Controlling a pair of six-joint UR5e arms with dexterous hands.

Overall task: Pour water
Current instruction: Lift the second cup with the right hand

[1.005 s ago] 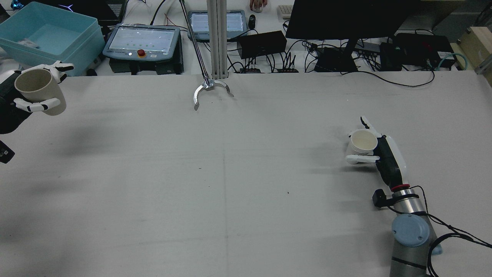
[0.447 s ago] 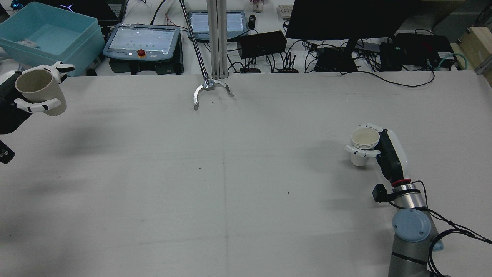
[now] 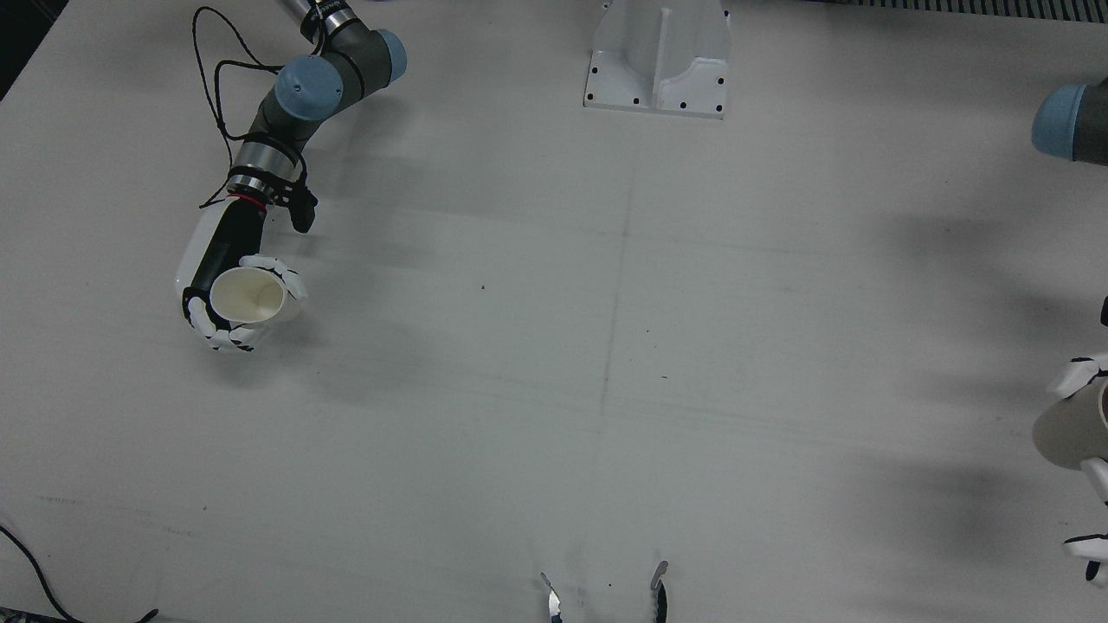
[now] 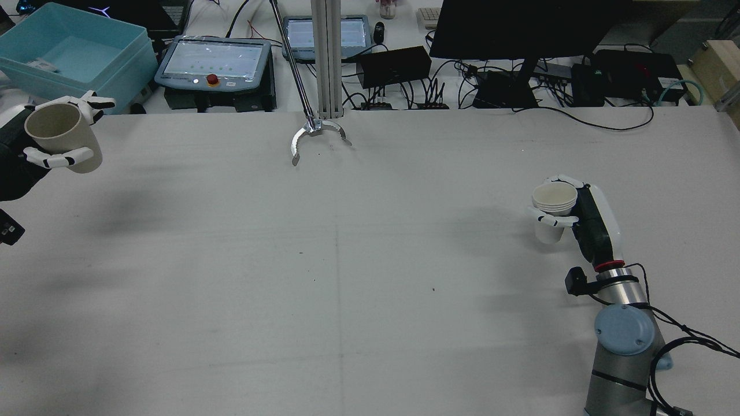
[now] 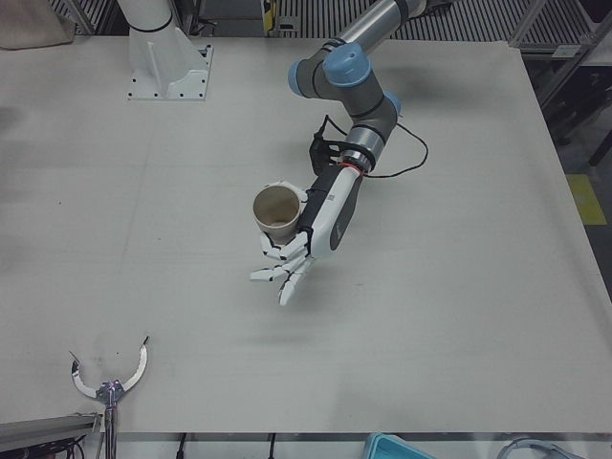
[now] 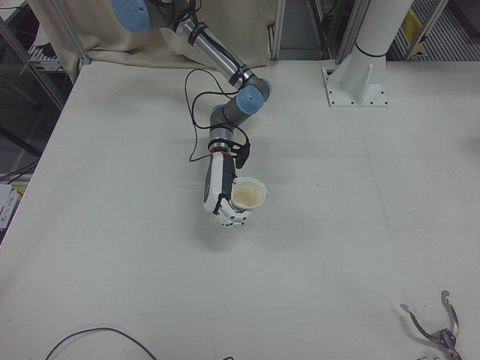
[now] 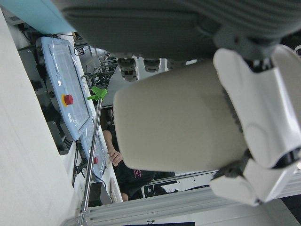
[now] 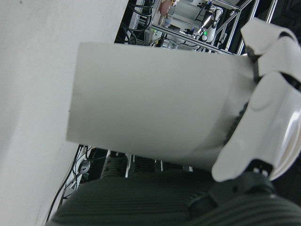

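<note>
A: Where is the right hand (image 4: 584,216)?

B: Over the right half of the worktop (image 4: 347,260), forearm running from the grey elbow toward the far side. Its fingers (image 4: 546,218) are wrapped around a stack of white paper cups (image 4: 554,203), mouth up. In the right-front view the same hand (image 6: 223,196) holds that stack well above the surface, rim a little tilted toward the camera.

A: And the left hand (image 4: 34,147)?

B: At the far left edge of the rear view, raised near the worktop's back border. It is clamped on a beige cup (image 4: 60,136), one finger crossing the front of the cup's wall and others behind the rim. The cup leans slightly, mouth up and toward the camera. The left-front view shows this hand (image 5: 301,244) with some fingers stretched out straight below the cup (image 5: 276,211).

A: What can't you make out?

B: Whether the beige cup or the stack holds water; both insides look pale and I cannot tell. The front view cuts the left hand (image 3: 1082,467) and its cup (image 3: 1069,428) at the right border. Each hand camera is partly blocked by its cup wall, but the surroundings still show. In the rear view the left arm is mostly outside the picture.

A: Anything else on the worktop?

B: A metal claw tool (image 4: 315,136) near the back centre, well apart from both hands.
</note>
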